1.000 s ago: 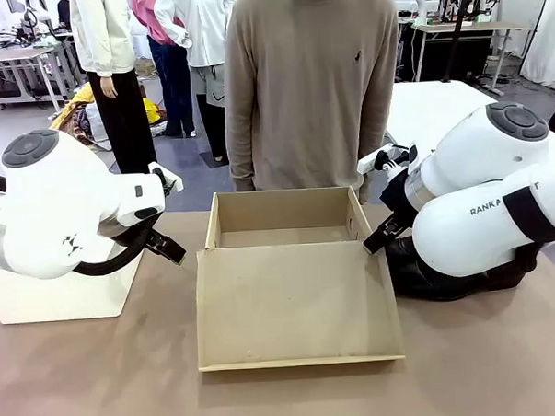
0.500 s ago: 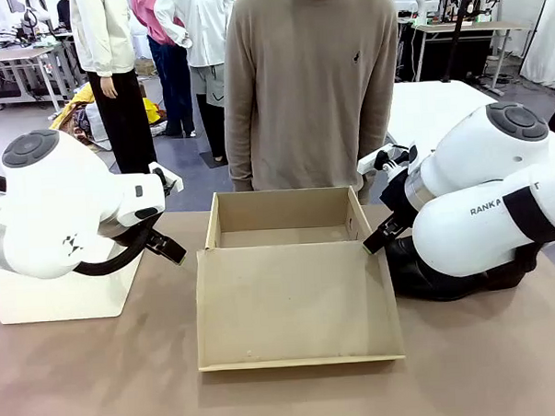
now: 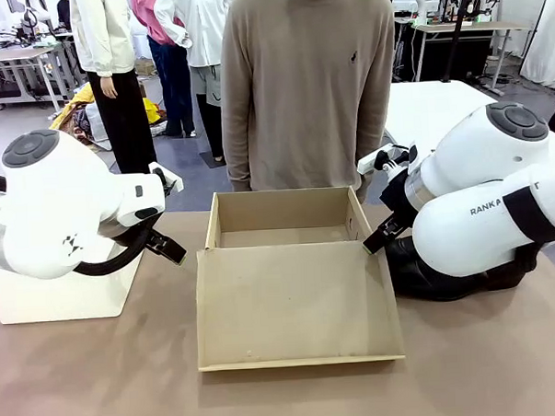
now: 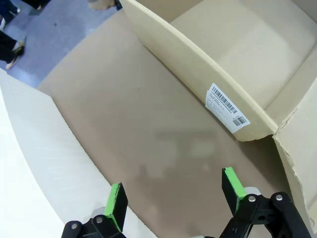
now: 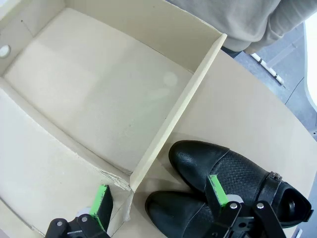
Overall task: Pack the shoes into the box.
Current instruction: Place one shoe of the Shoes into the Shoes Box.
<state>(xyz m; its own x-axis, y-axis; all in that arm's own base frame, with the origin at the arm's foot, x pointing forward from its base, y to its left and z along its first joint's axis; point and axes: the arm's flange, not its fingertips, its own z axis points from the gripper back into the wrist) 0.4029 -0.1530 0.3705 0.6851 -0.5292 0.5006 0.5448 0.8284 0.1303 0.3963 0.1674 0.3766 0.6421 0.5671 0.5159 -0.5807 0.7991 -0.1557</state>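
The tan cardboard box (image 3: pixel 283 219) stands open in the middle of the table, its tray bare inside (image 5: pixel 99 84), and its big lid flap (image 3: pixel 295 304) lies flat toward me. Two glossy black shoes (image 5: pixel 225 171) sit side by side on the table just outside the box's right wall, partly under my right arm (image 3: pixel 432 277). My right gripper (image 5: pixel 159 195) is open above the box's near right corner and the shoes' toes, holding nothing. My left gripper (image 4: pixel 174 191) hangs open over bare table left of the box's labelled wall (image 4: pixel 228 110).
A white bin (image 3: pixel 65 293) stands at the table's left, under my left arm, and its edge (image 4: pixel 34 163) is close beside the left fingers. A person in a beige sweater (image 3: pixel 309 87) stands right behind the box. Other people and tables are farther back.
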